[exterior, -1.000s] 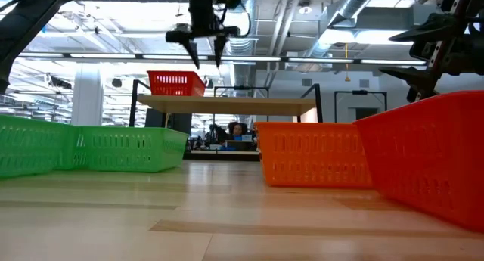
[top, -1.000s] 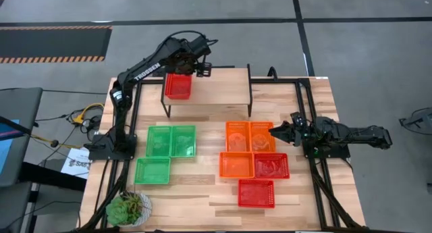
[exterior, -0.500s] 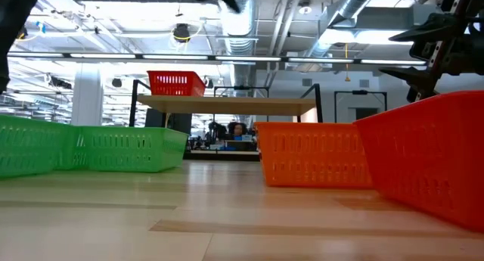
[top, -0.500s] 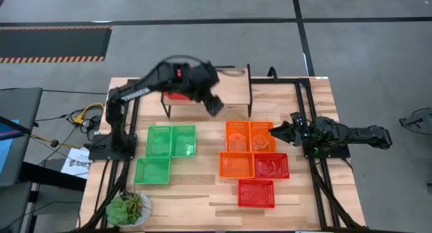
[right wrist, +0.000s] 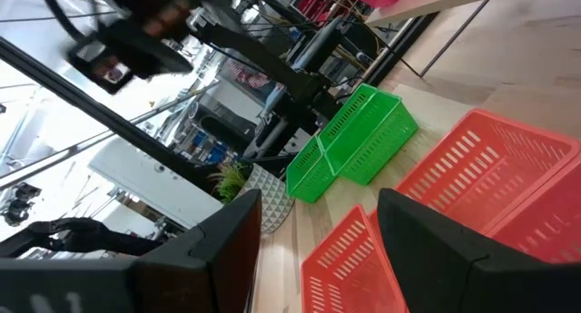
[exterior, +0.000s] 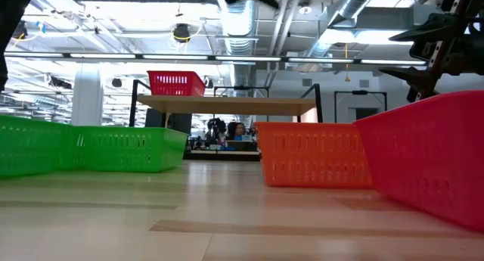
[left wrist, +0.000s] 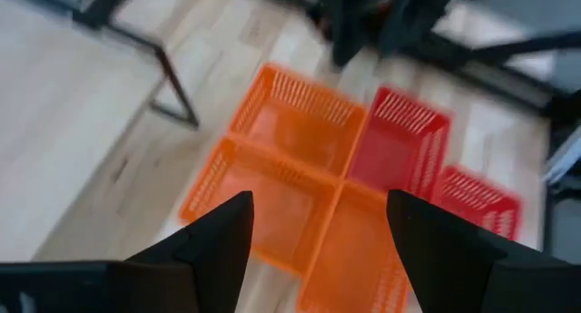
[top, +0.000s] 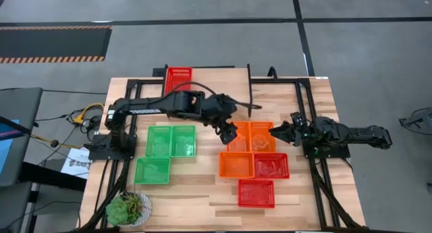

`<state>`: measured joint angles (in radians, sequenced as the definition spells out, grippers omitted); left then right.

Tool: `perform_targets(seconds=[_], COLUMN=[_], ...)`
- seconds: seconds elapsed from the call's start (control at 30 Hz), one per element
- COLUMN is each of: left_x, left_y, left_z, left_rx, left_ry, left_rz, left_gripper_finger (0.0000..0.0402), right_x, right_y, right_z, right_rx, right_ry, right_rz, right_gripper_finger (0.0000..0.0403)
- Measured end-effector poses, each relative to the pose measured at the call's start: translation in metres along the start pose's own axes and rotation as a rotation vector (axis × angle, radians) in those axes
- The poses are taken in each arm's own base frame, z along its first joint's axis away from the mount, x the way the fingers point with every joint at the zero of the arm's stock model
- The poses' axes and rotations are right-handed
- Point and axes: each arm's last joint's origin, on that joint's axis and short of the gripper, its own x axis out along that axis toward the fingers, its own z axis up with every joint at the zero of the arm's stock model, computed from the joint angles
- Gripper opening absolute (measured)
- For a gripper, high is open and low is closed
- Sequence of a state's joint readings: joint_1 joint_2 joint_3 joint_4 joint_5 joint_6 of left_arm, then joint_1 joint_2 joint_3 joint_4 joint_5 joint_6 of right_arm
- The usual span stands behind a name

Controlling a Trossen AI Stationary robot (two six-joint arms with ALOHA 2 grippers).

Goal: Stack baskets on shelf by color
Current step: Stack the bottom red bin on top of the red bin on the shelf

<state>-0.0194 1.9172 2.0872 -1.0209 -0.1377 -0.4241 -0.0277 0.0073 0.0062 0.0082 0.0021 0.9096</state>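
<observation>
I'm in an open-plan lab/workshop: exposed ceiling ducts (exterior: 344,19) & strip lights, grey concrete floor (top: 202,50) w/ hazard-striped tape (top: 54,58), a person (exterior: 239,130) seated at desks beyond my table (top: 196,199).

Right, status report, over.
Left gripper open, empty, over the orange baskets. Right gripper open, parked at the table's right. One red basket on the shelf; eight baskets on the table. Nothing in the way.

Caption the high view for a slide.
Open left gripper over the orange baskets; one red basket on the shelf.
</observation>
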Motion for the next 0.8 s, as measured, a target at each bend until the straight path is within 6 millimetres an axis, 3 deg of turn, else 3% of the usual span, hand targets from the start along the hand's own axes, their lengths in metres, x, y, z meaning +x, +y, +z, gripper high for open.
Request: perform_targets(seconds=[0.3,0.53,0.8], left_x=[0.034,0.031,0.020], left_y=[-0.014,-0.034,-0.075], left_z=[-0.024,-0.029,-0.033], left_rx=[0.094,0.122,0.145], left_ry=[0.078,0.023,-0.109], left_rz=[-0.151,-0.185,-0.325], left_gripper_finger=[0.0241,0.0241,0.0241], right_x=[0.000,0.000,0.000], right_y=[0.000,0.000,0.000], right_z=[0.000,0.000,0.000], right_rx=[0.000,-0.001,-0.001], right_ry=[0.001,0.001,0.003], right_rz=[0.000,0.000,0.002], right_gripper_finger=[0.0244,0.0244,0.0244])
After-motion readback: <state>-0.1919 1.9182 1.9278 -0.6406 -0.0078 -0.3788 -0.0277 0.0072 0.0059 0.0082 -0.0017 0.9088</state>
